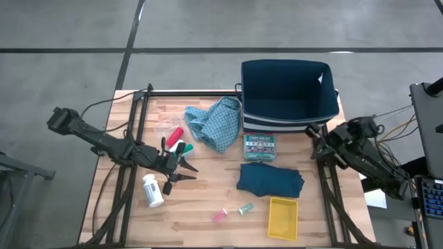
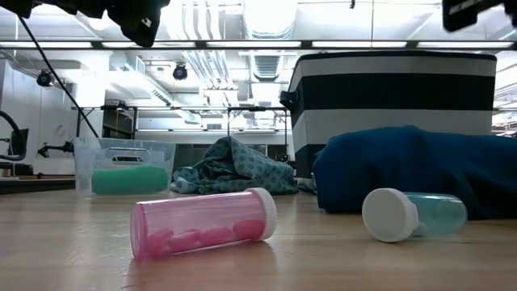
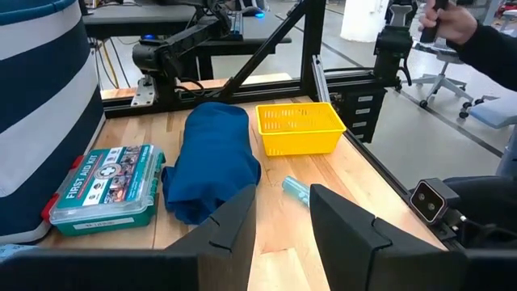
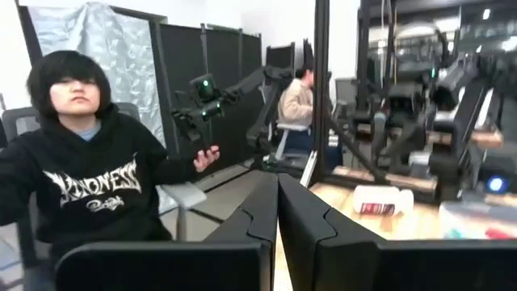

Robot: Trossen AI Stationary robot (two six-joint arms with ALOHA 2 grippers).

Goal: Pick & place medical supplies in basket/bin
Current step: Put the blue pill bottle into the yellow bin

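Left gripper (image 1: 181, 168) out over the table's left half, fingers a little apart and nothing between them in the left wrist view. White pill bottle (image 1: 153, 190) lying on the wood just beside it, toward the table's front edge and slightly back along the arm; long axis roughly front-to-back, cap end (image 1: 148, 180) nearest the gripper. Red cylinder (image 1: 176, 134) and green-and-white cylinder (image 1: 183, 147) close on the gripper's far side. Judged: left arm far nearer to all three; bottle probably needs a short pull-back and a drop across its width. Right gripper (image 1: 317, 133) moving at the table's right edge beside the bin, fingers pressed together (image 4: 279, 212), holding nothing. Navy striped bin (image 1: 285, 93) at the back right, upright, inside looks bare. Yellow basket (image 1: 283, 215) near the front edge, nothing visible in it. Light-blue patterned cloth (image 1: 216, 122) heaped just left of the bin; first-aid box (image 1: 259, 146) in front of the bin; dark teal cloth (image 1: 270, 180) folded between box and basket. Pink vial (image 1: 221, 216) and pale teal vial (image 1: 245, 208) lying near the front edge, left of the basket.
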